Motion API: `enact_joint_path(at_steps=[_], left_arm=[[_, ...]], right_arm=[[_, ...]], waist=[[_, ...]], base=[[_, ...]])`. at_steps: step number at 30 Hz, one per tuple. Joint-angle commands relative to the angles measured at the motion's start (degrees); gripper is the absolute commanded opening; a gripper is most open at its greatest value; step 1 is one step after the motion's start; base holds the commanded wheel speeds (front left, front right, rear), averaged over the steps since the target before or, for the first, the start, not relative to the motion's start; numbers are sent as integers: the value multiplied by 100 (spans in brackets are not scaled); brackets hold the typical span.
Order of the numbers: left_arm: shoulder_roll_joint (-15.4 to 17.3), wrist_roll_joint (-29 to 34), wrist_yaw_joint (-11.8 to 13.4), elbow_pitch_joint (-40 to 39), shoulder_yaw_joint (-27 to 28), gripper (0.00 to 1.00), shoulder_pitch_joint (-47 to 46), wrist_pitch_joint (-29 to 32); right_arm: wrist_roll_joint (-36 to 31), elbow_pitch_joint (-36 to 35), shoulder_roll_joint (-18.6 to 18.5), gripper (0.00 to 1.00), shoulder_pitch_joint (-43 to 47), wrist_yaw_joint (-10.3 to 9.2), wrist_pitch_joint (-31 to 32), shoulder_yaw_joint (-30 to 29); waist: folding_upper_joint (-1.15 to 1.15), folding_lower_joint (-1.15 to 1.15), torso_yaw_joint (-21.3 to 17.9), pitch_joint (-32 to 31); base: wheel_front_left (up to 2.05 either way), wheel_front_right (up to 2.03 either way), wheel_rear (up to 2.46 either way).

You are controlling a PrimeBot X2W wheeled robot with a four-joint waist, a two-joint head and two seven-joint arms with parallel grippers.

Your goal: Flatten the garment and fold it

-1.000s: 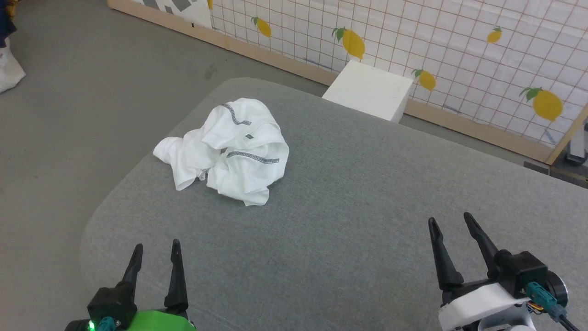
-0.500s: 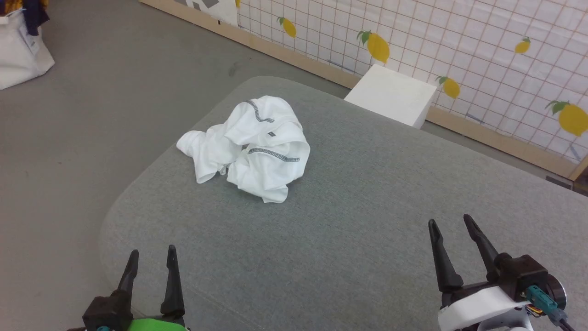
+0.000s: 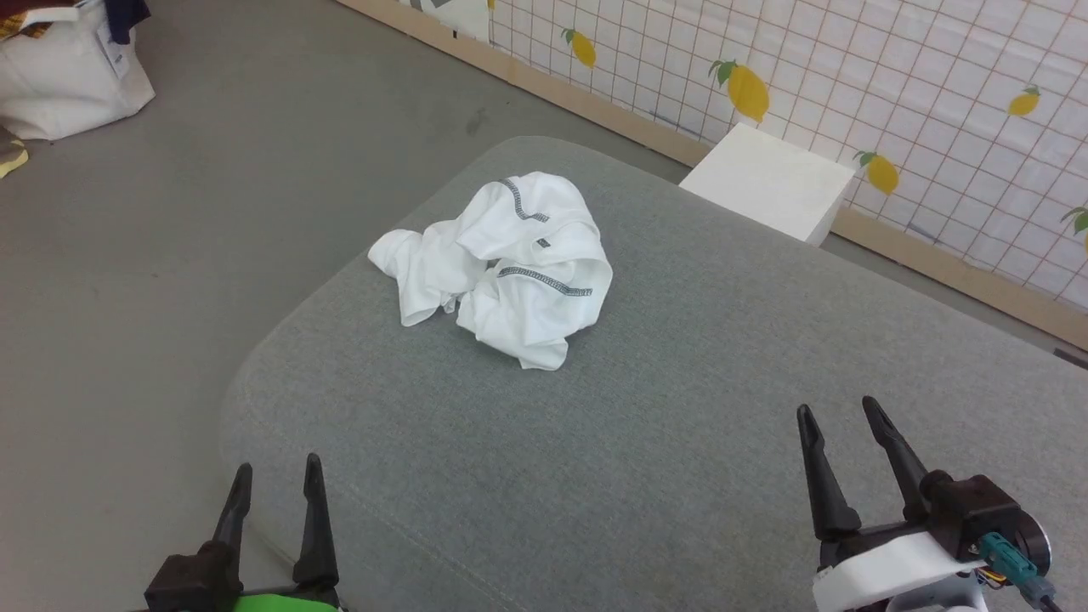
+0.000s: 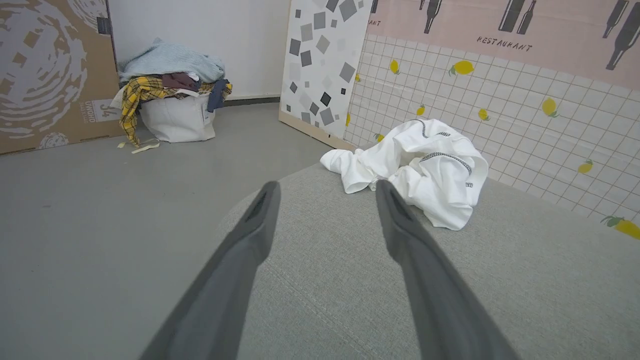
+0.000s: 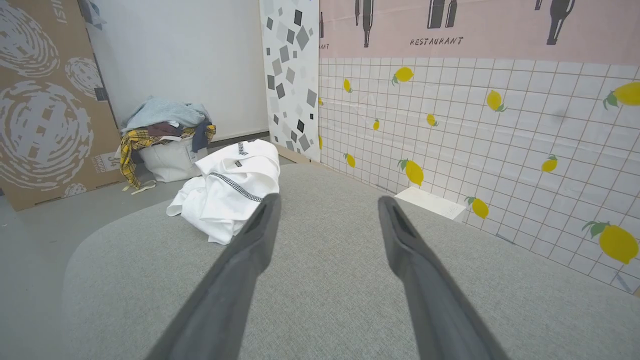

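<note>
Left gripper (image 3: 278,466) and right gripper (image 3: 835,408): both spread wide, nothing between the fingers. They sit at the near side of the tabletop (image 3: 680,382), fingers pointing toward the far side.

Tabletop: grey fabric cover, rounded corners.

Garment (image 3: 510,263): white, crumpled into one heap near the far left corner. It is well apart from both grippers, and nearer the left one.

Box (image 3: 769,183): white, beyond the far edge, apart from the garment.

Seam (image 3: 544,282): grey zigzag line across the front fold, with a second one higher on the heap.

Label (image 3: 543,244): small, dark, between the two seam lines.

Step, as judged: the very start, before flattening. No part of the garment is laid out yet.

Next move calls for reaching both arms out to the heap. Each gripper should pinch a separate edge; the loose lobe on the left looks a fair candidate. Then lift and draw apart. The fabric is thin, so the pinch must catch a single layer and not the tabletop cover.
</note>
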Motion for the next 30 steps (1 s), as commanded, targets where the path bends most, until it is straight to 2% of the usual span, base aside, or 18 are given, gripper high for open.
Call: enact_joint_path(at_steps=[1, 10, 13, 15, 18, 23, 30], left_arm=[[-30, -79, -22, -13, 5, 100, 63, -46], [-30, -93, -19, 41, -31, 100, 40, -46], [-22, -307, -151, 57, -165, 100, -212, -46], [119, -286, -271, 77, -249, 100, -563, -17], [428, -260, -404, -87, -395, 100, -1225, 412], [857, -596, -534, -397, -560, 100, -2515, 1391], [1343, -1193, -585, 383, -586, 100, -4208, 2205]], right_arm=[[21, 10, 3, 100, 62, -10, -35, -22], [17, 7, 3, 100, 21, -10, -35, 6], [-13, -16, 3, 100, -13, -10, -35, -37], [-61, -51, 3, 100, -38, -10, -35, -82], [-175, -114, 3, 100, -99, -10, -35, -126], [-421, -290, 3, 100, -320, -10, -35, -109], [-776, -607, 3, 100, -733, -10, 196, 129]], waist=[[0, 0, 14, 17], [0, 0, 13, 81], [0, 0, 30, 147], [0, 0, 47, 204], [0, 0, 40, 314], [0, 0, -83, 692], [0, 0, -393, 1437]], base=[[0, 0, 0], [0, 0, 0], [0, 0, 0], [0, 0, 0], [0, 0, 0], [0, 0, 0], [0, 0, 0]])
